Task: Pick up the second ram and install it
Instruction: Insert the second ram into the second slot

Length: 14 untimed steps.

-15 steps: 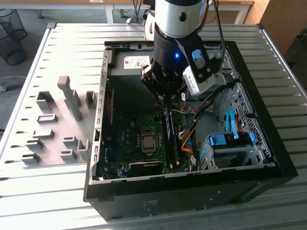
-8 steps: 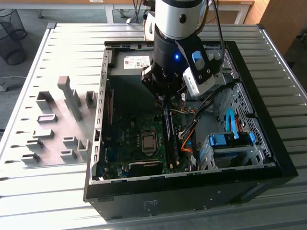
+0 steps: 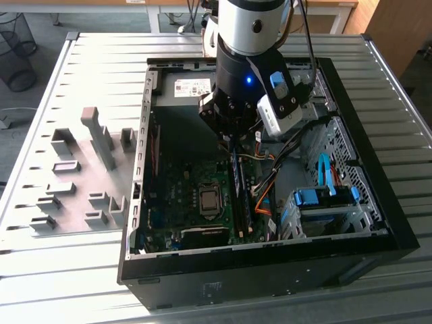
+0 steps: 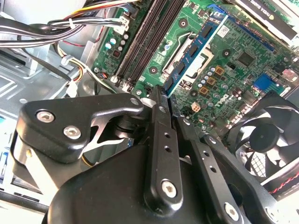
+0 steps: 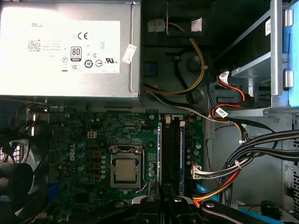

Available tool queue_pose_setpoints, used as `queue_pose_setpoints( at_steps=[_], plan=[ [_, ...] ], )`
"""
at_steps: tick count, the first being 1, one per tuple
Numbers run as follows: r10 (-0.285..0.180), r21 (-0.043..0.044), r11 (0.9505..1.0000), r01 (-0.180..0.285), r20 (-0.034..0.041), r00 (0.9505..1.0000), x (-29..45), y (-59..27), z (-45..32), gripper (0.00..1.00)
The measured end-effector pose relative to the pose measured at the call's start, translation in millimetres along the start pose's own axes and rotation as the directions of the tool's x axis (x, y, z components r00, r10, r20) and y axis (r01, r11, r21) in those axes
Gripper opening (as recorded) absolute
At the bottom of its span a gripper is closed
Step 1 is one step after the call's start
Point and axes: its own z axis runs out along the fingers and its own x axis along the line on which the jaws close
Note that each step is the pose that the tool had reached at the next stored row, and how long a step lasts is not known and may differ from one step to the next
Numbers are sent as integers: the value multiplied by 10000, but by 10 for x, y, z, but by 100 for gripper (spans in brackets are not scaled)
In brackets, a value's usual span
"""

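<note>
The second ram (image 3: 237, 192) is a thin blue-green stick standing on edge along the black memory slots (image 5: 174, 149) of the motherboard (image 3: 182, 196), inside the open computer case (image 3: 378, 223). In the second wrist view the ram (image 4: 194, 51) shows its black chips. In the first wrist view the ram (image 5: 160, 154) appears edge-on. My gripper (image 3: 229, 140) reaches down into the case over the stick's far end. Its black fingers stand close together, and the end of the ram lies between the tips in both wrist views (image 4: 164, 95) (image 5: 162, 198).
A grey power supply (image 5: 65, 46) lies just beyond the slots. The processor socket (image 5: 126, 170) sits beside them. Cable bundles (image 5: 243, 158) and a drive bay with blue latches (image 3: 324, 197) crowd the other side. A fan (image 4: 271, 135) is nearby. Grey holder blocks (image 3: 101, 135) stand on the table at the exterior view's left.
</note>
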Motion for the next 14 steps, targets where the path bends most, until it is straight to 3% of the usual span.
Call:
queue_pose_setpoints(
  at_steps=[3,8,14],
  plan=[
    [-1,-6,10000,1,-5,10000,-2,-1,14,14],
    [1,-4,10000,-1,-122,9999,-70,-3,91,14],
    [2,-3,10000,-2,-136,9999,-128,-6,201,14]
  ],
)
